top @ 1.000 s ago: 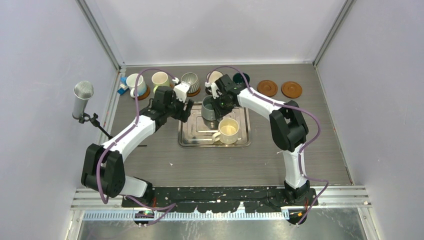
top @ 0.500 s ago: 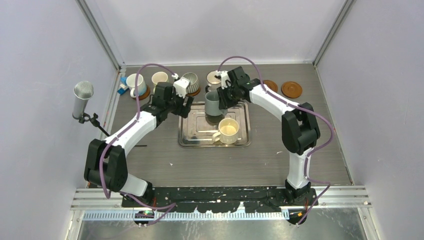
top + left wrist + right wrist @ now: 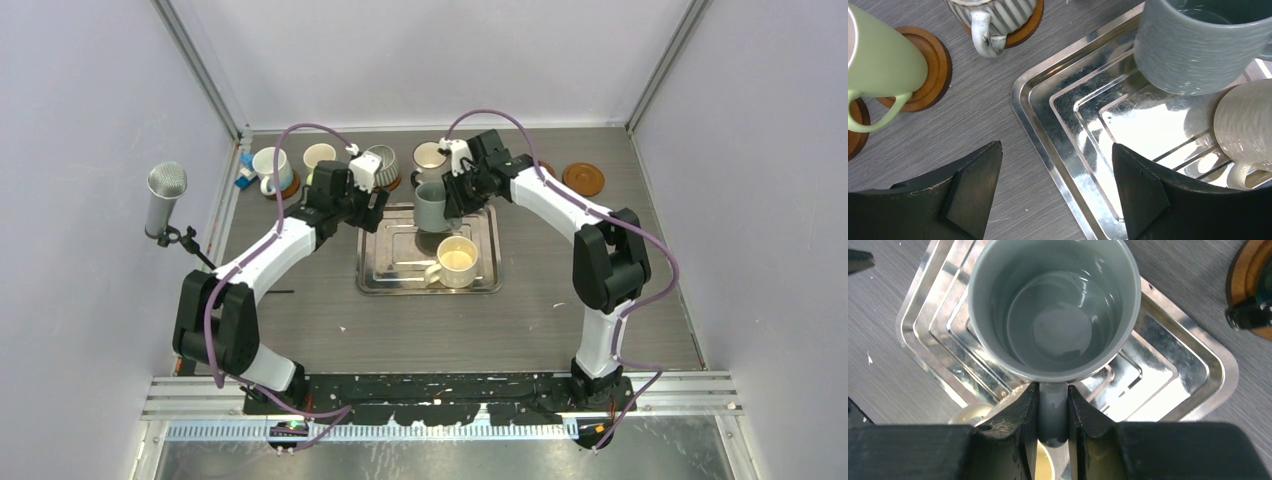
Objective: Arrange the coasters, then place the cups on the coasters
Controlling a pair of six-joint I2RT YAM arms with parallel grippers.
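My right gripper [image 3: 1053,396] is shut on the handle of a grey-blue cup [image 3: 1053,310], holding it upright above the steel tray [image 3: 1188,375]; the top view shows this cup [image 3: 432,206] over the tray's back edge. A cream cup [image 3: 458,258] stands in the tray. My left gripper [image 3: 1055,149] hangs open and empty over the tray's left rim [image 3: 1040,145]. A pale green cup [image 3: 883,60] rests on a coaster [image 3: 933,70], and a ribbed grey cup [image 3: 993,15] on another coaster [image 3: 1029,25]. A dark teal cup [image 3: 1248,312] sits on a coaster at the right.
Along the back stand a white cup [image 3: 268,168] and a cream cup [image 3: 430,155]. A bare coaster [image 3: 583,178] lies at the back right, a second one partly behind my right arm. A microphone [image 3: 166,198] on a stand is at the left edge.
My right gripper has lifted the grey-blue cup off the tray and carried it back and to the right. My left gripper drifted slightly back, its jaws a little wider.
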